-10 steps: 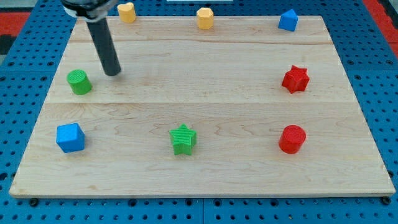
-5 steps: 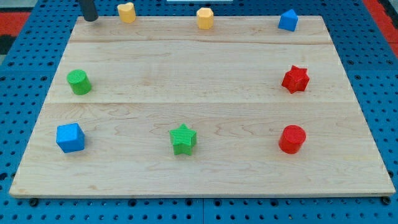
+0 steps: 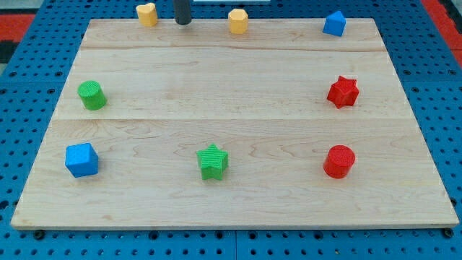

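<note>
My tip stands at the board's top edge, between two yellow blocks. The yellow block on its left is the nearer one, and the other yellow block sits to its right. It touches neither. A green cylinder lies at the left, with a blue cube below it. A green star sits at bottom centre. On the right are a blue block, a red star and a red cylinder.
The wooden board rests on a blue pegboard. Red areas show at the view's top corners.
My tip went from beside the green cylinder up to the top left edge, then right along that edge past the left yellow block. No block has moved.
</note>
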Action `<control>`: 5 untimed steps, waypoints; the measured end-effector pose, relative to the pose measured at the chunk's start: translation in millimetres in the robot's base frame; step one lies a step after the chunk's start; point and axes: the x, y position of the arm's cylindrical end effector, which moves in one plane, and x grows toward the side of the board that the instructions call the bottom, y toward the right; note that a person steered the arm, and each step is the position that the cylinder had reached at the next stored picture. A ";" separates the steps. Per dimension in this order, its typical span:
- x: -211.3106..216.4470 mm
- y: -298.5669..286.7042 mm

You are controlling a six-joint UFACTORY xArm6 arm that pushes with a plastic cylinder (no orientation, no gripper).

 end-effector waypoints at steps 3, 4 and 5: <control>82.4 135.9; 89.8 199.3; 87.0 258.6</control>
